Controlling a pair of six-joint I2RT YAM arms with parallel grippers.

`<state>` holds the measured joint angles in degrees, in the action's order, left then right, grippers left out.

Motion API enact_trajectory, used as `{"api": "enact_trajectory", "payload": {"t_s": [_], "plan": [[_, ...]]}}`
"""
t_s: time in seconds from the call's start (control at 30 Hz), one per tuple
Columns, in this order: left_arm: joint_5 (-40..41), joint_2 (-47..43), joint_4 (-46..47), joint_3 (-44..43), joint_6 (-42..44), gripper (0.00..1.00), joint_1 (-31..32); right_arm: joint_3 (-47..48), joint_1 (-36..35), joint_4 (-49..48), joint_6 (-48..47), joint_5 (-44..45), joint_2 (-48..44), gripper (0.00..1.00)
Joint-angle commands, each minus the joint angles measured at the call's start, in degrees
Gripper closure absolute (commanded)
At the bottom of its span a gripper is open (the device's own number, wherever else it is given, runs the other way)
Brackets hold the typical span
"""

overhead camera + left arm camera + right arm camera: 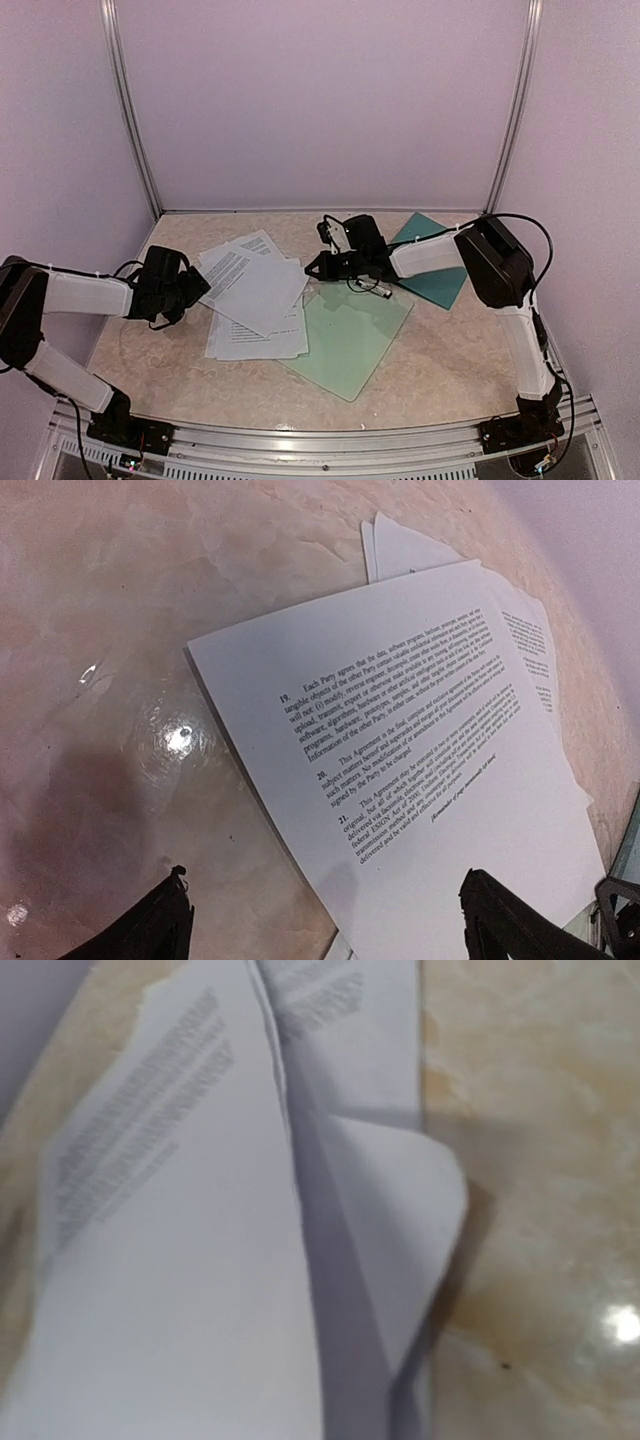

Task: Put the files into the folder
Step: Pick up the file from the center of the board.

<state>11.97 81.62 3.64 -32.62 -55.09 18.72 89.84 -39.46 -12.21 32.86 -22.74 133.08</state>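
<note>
Approach clearance, with 12 o'clock at the far wall:

- The table [450,350] is bare at 5 o'clock, at 7 o'clock, and in a strip along 12 o'clock.
- The files [255,295] cover the centre out to 9 o'clock.
- The clipboard [350,335] lies at 6 o'clock, touching the files.
- The folder [440,270] lies at 2 o'clock, partly under the right arm [430,255].
- The right gripper [313,270] blocks the files' 3 o'clock edge.
- The left gripper [198,285] blocks the files' 9 o'clock edge.

Loose white files [255,290] are spread on the marbled table [440,350], just beside a pale mint clipboard [350,335]. The left gripper [199,285] is held at their left edge and the right gripper [313,269] at their right edge. The dark teal folder [445,282] is partly covered by the right arm [430,255].
</note>
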Motion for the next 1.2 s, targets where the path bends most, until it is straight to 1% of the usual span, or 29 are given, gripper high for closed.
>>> {"api": "enact_trajectory", "payload": {"t_s": [0.0,0.23,0.37,0.57,0.7,0.93,1.03,1.17], "plan": [[-3.4,-0.4,1.7,2.3,-0.8,0.10,-1.1,-1.7,0.3,-3.5,3.0,-2.0,-3.7,1.00],[-7.8,5.1,7.0,1.5,-3.3,0.11,-1.1,-3.7,0.0,-5.8,5.5,-1.7,-5.3,1.00],[-9.7,9.1,8.7,-0.6,-4.0,0.11,-1.3,-5.4,-0.4,-7.3,6.9,-1.3,-6.1,1.00],[-11.6,12.9,11.6,-1.5,-5.0,0.12,-0.8,-7.6,-1.5,-7.3,6.4,1.5,-9.1,1.00],[-10.1,11.7,11.4,-0.9,-3.5,0.13,0.6,-8.7,-1.9,-6.1,4.9,3.5,-12.1,1.00],[-5.4,5.0,5.4,-1.7,0.2,0.11,4.3,-11.0,-2.8,-2.8,0.8,8.3,-18.8,1.00],[-5.5,2.2,4.4,-1.9,1.4,0.11,5.4,-11.3,-3.8,0.1,-2.0,9.5,-20.9,1.00],[-6.4,-0.2,1.6,-3.8,5.2,0.11,6.7,-13.3,-5.6,3.7,-4.9,12.6,-23.5,1.00]]}}
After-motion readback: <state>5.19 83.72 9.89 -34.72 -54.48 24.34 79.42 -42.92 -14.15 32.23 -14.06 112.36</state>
